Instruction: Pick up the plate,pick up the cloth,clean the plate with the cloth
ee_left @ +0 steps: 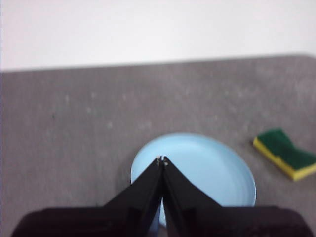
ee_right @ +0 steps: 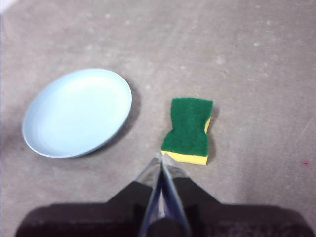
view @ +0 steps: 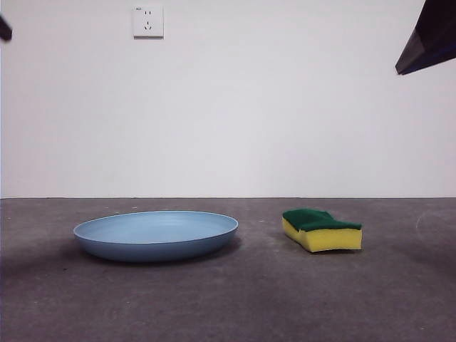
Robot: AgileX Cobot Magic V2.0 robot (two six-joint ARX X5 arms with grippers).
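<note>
The light blue plate [view: 157, 235] lies flat on the grey table, left of centre. To its right sits the cloth [view: 322, 229], a yellow sponge with a green top. My left gripper [ee_left: 162, 160] hangs shut above the plate [ee_left: 207, 173], holding nothing; the cloth [ee_left: 286, 154] shows off to one side. My right gripper [ee_right: 161, 160] is shut and empty, hovering above the table close to the cloth [ee_right: 188, 129], with the plate [ee_right: 76, 112] further off. In the front view the arms show only as dark tips at the top corners.
A white wall with a socket [view: 147, 21] stands behind the table. Bare grey tabletop [view: 235, 306] stretches in front of the plate and sponge.
</note>
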